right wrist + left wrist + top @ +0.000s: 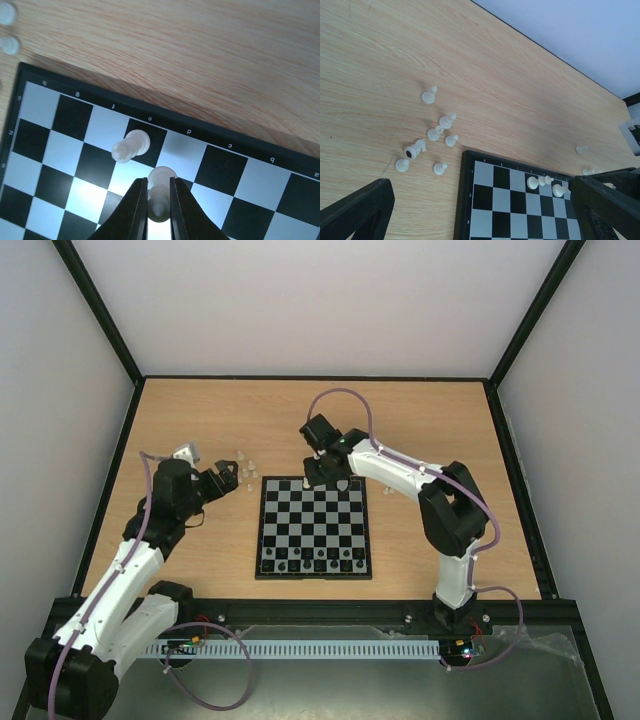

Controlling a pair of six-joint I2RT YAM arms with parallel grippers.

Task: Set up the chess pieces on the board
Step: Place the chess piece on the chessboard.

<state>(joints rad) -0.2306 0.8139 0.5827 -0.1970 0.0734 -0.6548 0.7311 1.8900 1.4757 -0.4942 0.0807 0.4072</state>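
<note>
Here, a chess piece (pixel 161 176) sits pinched in the right hand (pixel 158 187).

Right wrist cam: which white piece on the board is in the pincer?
The lower piece, clamped in the right pincer; the other piece sits free beside it.

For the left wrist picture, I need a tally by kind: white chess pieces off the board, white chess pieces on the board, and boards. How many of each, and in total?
White chess pieces on the wooden table, off the board: 9
White chess pieces on the board: 2
The board itself: 1
Total: 12
</note>
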